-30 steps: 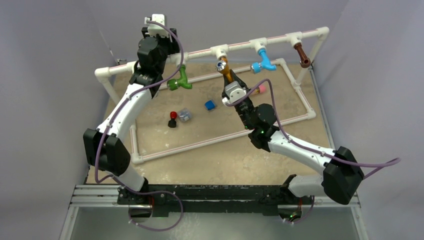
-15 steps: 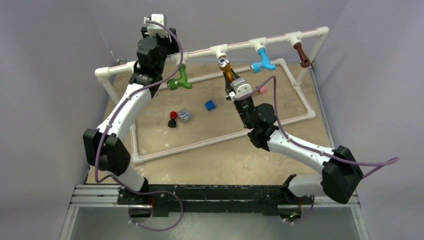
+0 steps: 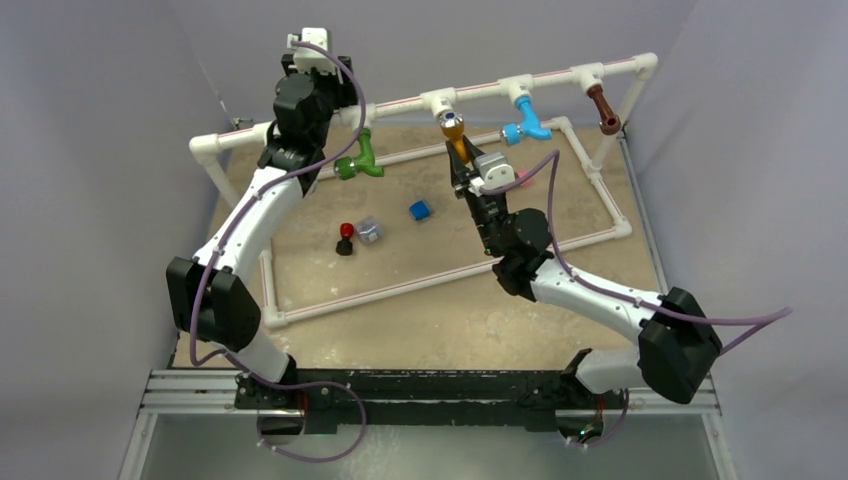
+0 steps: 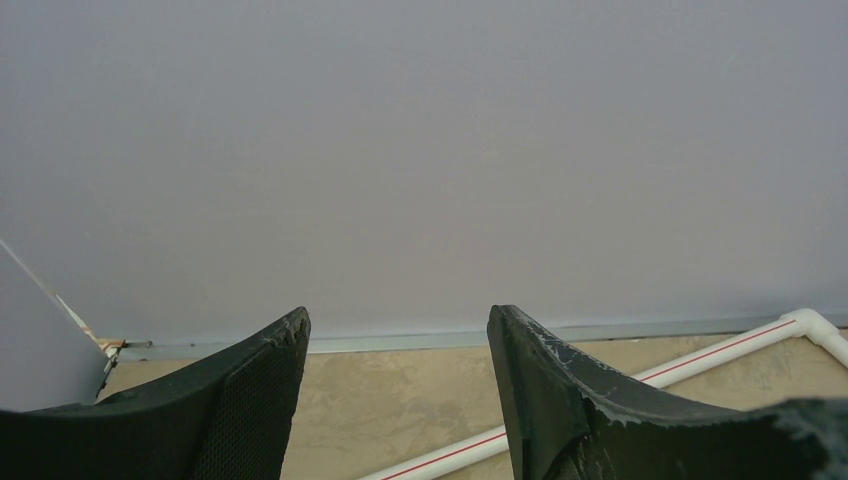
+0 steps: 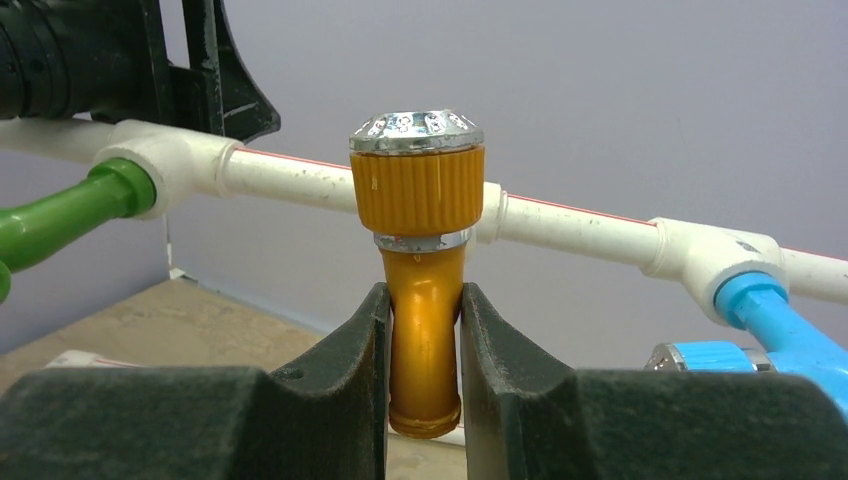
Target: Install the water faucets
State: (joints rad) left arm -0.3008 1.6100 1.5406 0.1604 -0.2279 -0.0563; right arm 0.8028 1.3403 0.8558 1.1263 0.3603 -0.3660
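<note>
My right gripper (image 5: 422, 292) is shut on the stem of the orange faucet (image 5: 420, 190). The faucet points up, and its ridged collar and silver cap sit just below a white tee (image 3: 440, 101) of the raised pipe rail (image 3: 478, 95). I cannot tell whether they touch. The top view shows the same orange faucet (image 3: 454, 133) above the right gripper (image 3: 464, 160). A green faucet (image 3: 358, 163), a blue faucet (image 3: 526, 126) and a brown faucet (image 3: 604, 109) hang from other tees. My left gripper (image 4: 397, 322) is open and empty, up by the rail's left end, facing the back wall.
A blue cube (image 3: 420, 210), a clear grey cube (image 3: 370, 230) and a red-and-black piece (image 3: 345, 238) lie inside the white pipe frame (image 3: 440, 275) on the table. A pink cylinder (image 3: 522, 181) peeks out behind my right wrist. The left arm (image 3: 300, 105) stands against the rail.
My right gripper has turned the orange faucet a little, keeping its collar close under the tee. The left arm has not moved.
</note>
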